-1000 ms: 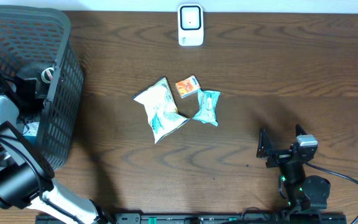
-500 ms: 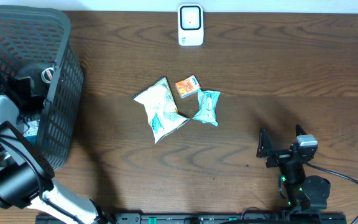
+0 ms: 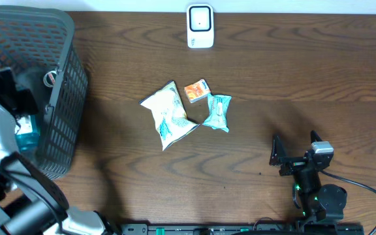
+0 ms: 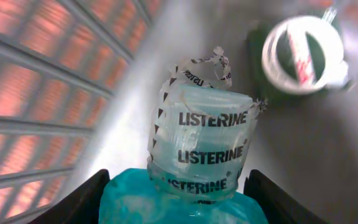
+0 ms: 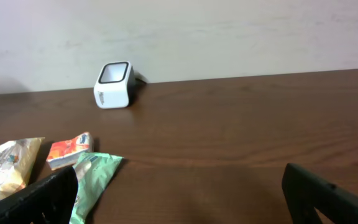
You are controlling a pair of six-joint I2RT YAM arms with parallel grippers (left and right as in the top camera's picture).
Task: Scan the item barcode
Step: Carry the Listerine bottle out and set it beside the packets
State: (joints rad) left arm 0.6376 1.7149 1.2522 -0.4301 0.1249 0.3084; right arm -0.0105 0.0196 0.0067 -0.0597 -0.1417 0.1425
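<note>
Teal Listerine bottle (image 4: 197,155), neck wrapped in clear shrink film printed with the brand name, cap end pointing away from the wrist camera. Clamped at the body in the left pincer (image 4: 179,186), one dark finger (image 4: 95,196) pressed to each side. From overhead, only a teal patch against the white arm link, inside the grey mesh basket (image 3: 67,85) at the counter's left edge. Cannot tell whether raised off the basket floor or resting on it. Beyond the bottle, also in the basket, a round white-rimmed item (image 4: 303,53) on something dark green, near the film's torn tip but apart from it.

Out on the brown wooden counter (image 3: 292,78), well apart from the basket: a white snack bag (image 3: 168,116), with a small orange packet (image 3: 196,90) and a teal packet (image 3: 217,112) just beside it to the right, all three bunched near the middle. White scanner (image 3: 200,26) at the far edge, upright, dark window toward the near side, well apart from the bottle.

Right pincer (image 5: 185,199) well above the near right part of the counter, fingers spread wide apart, nothing between them, facing the packets and the scanner.
</note>
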